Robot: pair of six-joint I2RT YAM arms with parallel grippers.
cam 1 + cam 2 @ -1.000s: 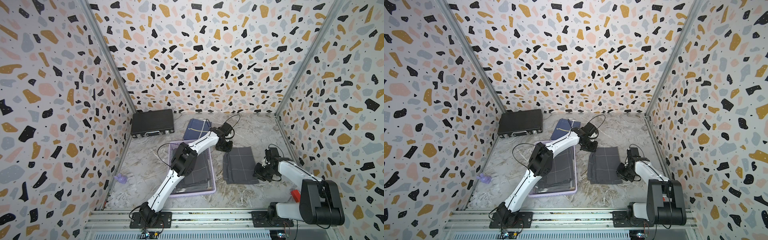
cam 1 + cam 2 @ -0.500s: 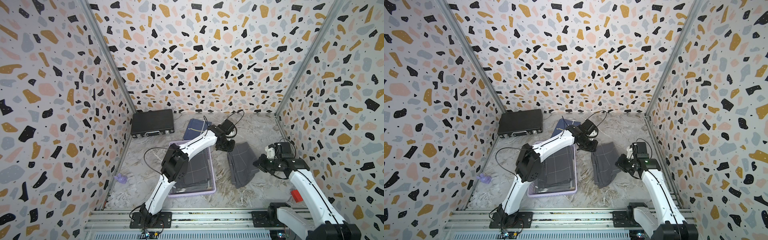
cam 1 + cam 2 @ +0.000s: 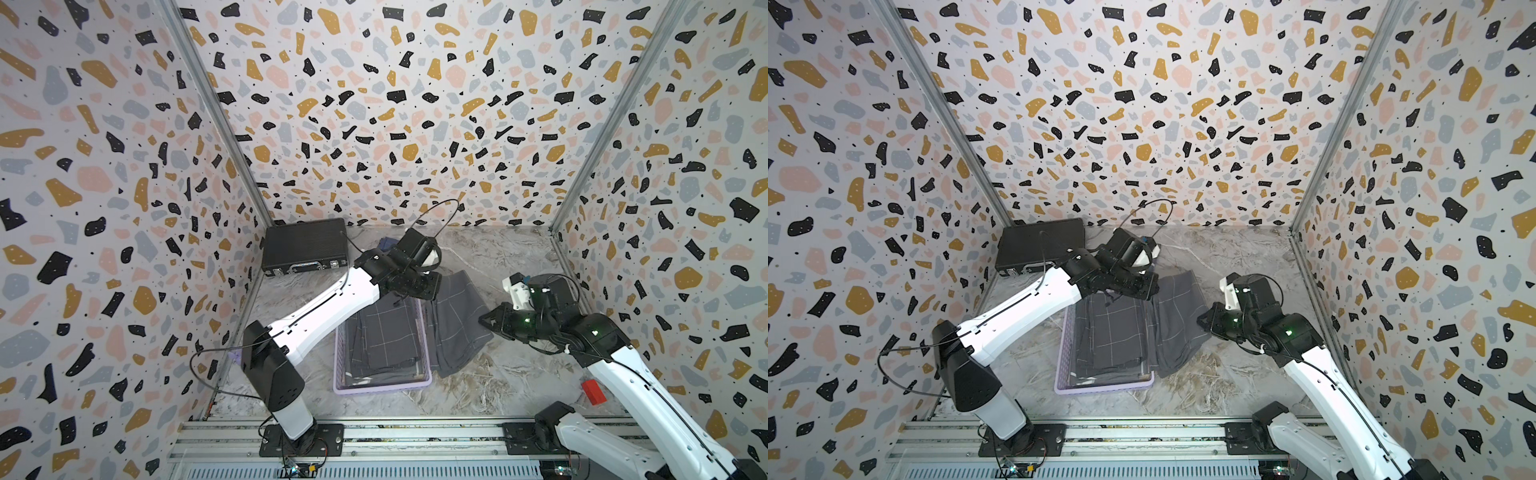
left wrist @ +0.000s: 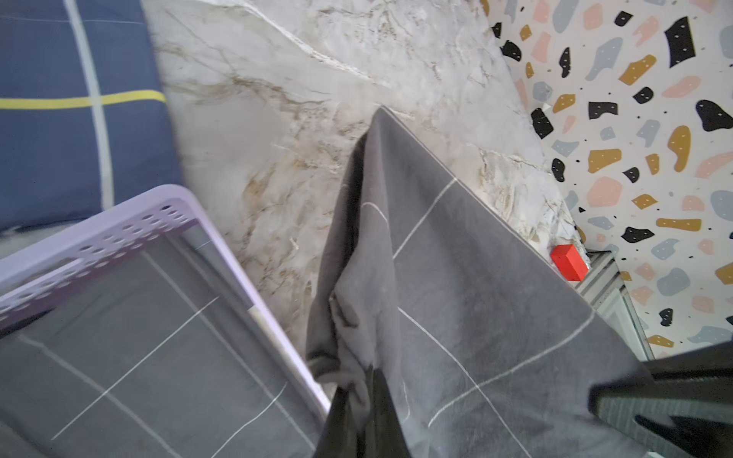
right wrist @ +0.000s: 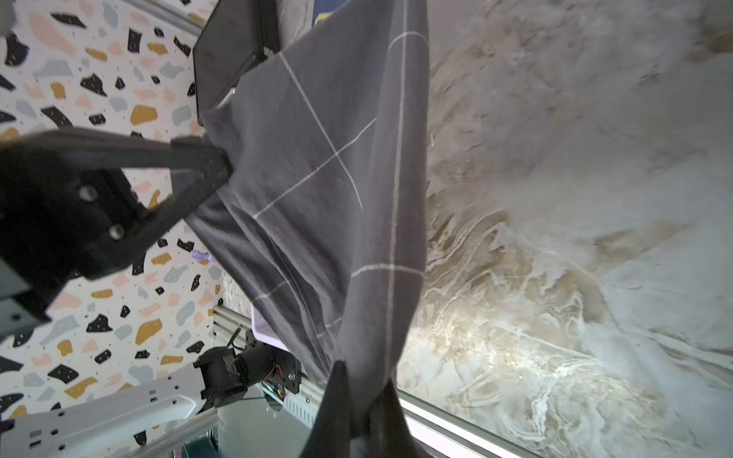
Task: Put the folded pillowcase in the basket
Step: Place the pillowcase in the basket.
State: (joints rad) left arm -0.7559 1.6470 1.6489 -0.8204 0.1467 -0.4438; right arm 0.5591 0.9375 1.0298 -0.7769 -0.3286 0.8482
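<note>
The folded pillowcase (image 3: pixel 455 316) (image 3: pixel 1177 316) is dark grey with thin white grid lines. It hangs off the table between both grippers, just right of the basket, with its lower end trailing by the basket's right wall. My left gripper (image 3: pixel 432 286) (image 4: pixel 367 396) is shut on its far corner. My right gripper (image 3: pixel 484 322) (image 5: pixel 365 396) is shut on its right edge. The lilac basket (image 3: pixel 382 386) (image 3: pixel 1100 386) (image 4: pixel 222 238) holds other grey folded cloths. The pillowcase (image 4: pixel 456 297) (image 5: pixel 329 198) fills part of both wrist views.
A black hard case (image 3: pixel 305 245) with a metal handle lies at the back left. A navy checked cloth (image 4: pixel 59 99) lies behind the basket, mostly hidden by my left arm in the top views. A red block (image 3: pixel 593 391) (image 4: pixel 569 261) sits near the right wall.
The pillowcase lay flat on the table a second ago. Both grippers have raised it and carried it left towards the basket, and the right arm has lifted.
</note>
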